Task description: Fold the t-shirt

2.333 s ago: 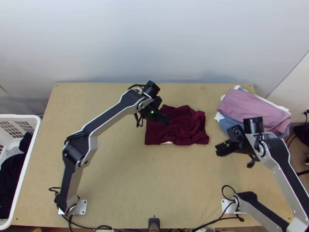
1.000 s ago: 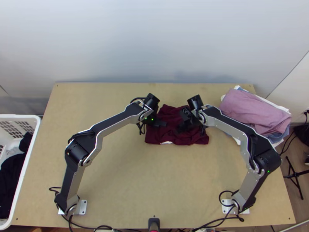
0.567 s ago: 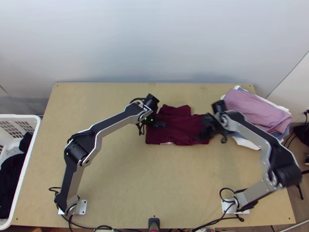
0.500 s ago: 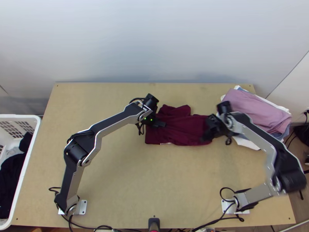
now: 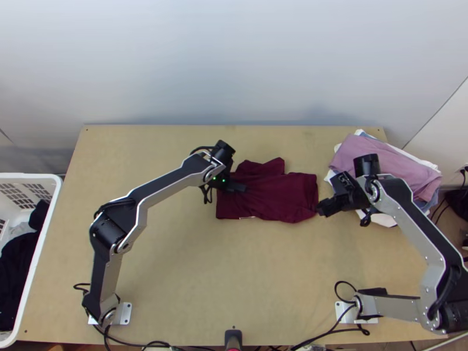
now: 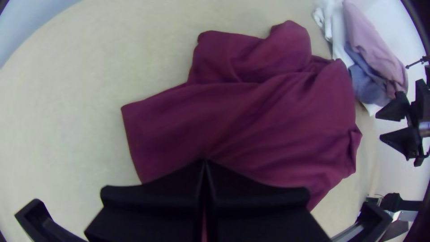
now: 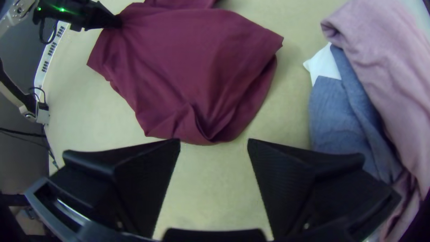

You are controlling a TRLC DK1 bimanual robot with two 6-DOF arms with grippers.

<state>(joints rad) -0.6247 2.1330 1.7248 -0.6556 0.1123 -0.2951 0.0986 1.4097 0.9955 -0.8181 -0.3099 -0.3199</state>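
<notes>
The maroon t-shirt (image 5: pixel 275 196) lies as a rumpled, roughly folded bundle near the table's middle, one part jutting toward the back. My left gripper (image 5: pixel 244 188) is over its left part. In the left wrist view, the left gripper (image 6: pixel 204 162) has its fingertips together on the shirt (image 6: pixel 251 121), pinching the cloth. My right gripper (image 5: pixel 322 209) stands just off the shirt's right edge. The right wrist view has the right gripper (image 7: pixel 214 142) wide apart with bare table between its fingers, beside the shirt's (image 7: pixel 188 67) bunched edge.
A pile of clothes (image 5: pixel 380 167), pink on top with blue and white below, lies at the back right, close to the right gripper. Left of the table stands a white basket (image 5: pixel 44 234) with dark clothes. Bare table (image 5: pixel 234 275) stretches in front of the shirt.
The right gripper came in over the shirt, then moved right and off it; the shirt's right part is now flatter. Lately the left gripper shifted slightly left, the shirt's left edge with it.
</notes>
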